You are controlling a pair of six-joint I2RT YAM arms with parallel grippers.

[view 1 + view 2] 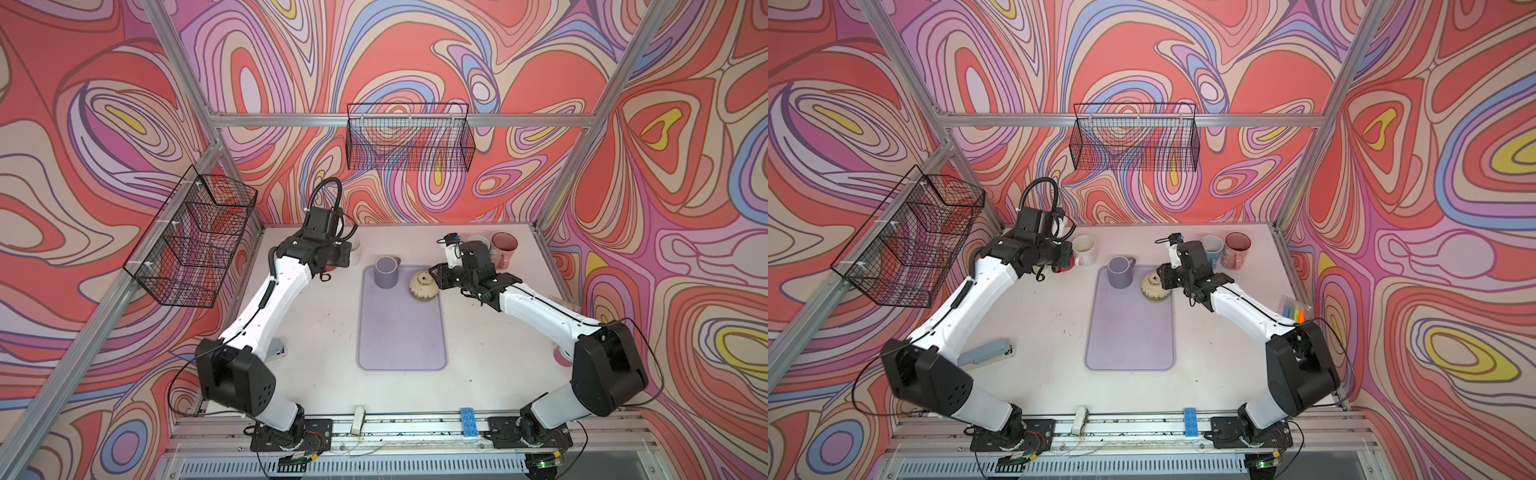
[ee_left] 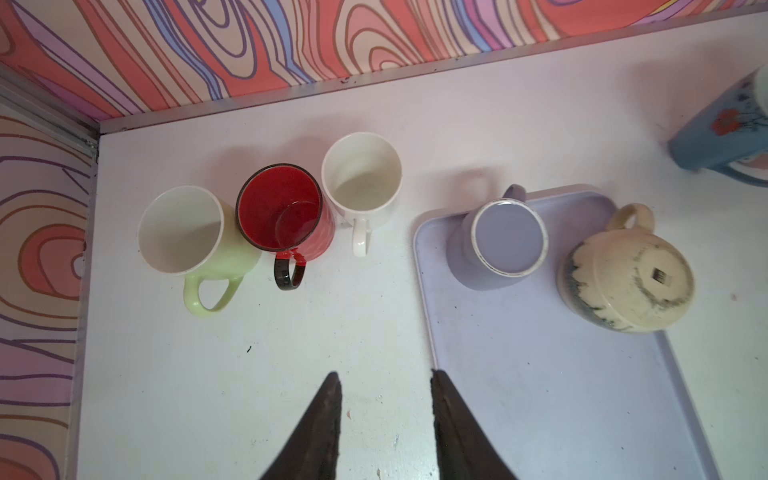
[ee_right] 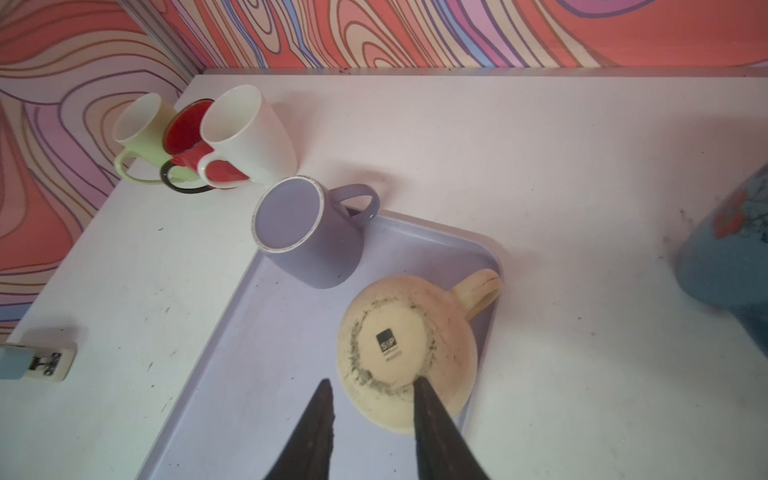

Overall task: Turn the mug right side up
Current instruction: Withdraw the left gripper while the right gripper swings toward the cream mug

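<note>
Two mugs stand upside down at the far end of the flat lavender plastic tray [image 3: 270,374]. One is a squat cream ceramic mug [image 3: 395,316] with a speckled base and a dark label. The other is a taller purple ceramic mug [image 3: 311,245], just beside it and apart from it. The right tool [image 3: 372,380] hangs over the near edge of the cream mug with its jaws apart and nothing between them, so that mug is probably the one to turn. Whether a finger touches the base cannot be told. The left tool [image 2: 383,374] is also parted and empty. It is over the bare white counter [image 1: 316,332], near a row of upright mugs: pale green [image 2: 183,228], red with a black handle [image 2: 282,208] and white [image 2: 361,174].

The main risk is the grip. The cream mug's wall bulges and looks glazed, so jaws closing on it could slide off and let it drop onto the tray. The gap between the jaws also looks narrow against the wide body, and a descent now might land a finger on the base instead of straddling a wall or the handle. Flipping it needs room, and a swing toward the purple mug could knock that one off the tray's corner. The blue flowered mug [image 3: 723,257] on the other side also limits the wrist's turn.
</note>
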